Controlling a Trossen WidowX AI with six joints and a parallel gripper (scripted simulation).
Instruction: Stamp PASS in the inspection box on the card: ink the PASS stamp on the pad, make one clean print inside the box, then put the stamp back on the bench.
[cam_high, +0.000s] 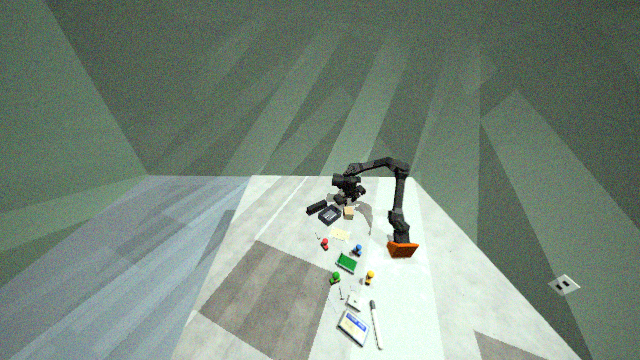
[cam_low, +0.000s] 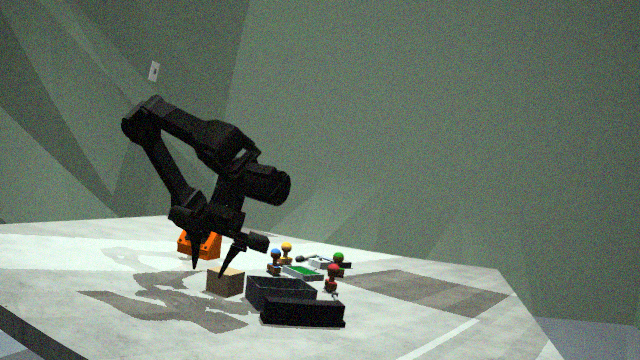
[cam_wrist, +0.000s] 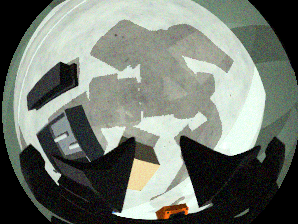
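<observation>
Exterior view puts my black parallel-jaw gripper half spread on nothing, its tips just above the small tan wooden block, well apart from the four knob-handled stamps. I judge no stamp has been picked up, so next I must swing over to the PASS stamp, though which knob colour that is I cannot tell. Beside the block, the open dark tray looks empty; the green ink pad lies among the stamps, the pale card nearer the tray.
</observation>
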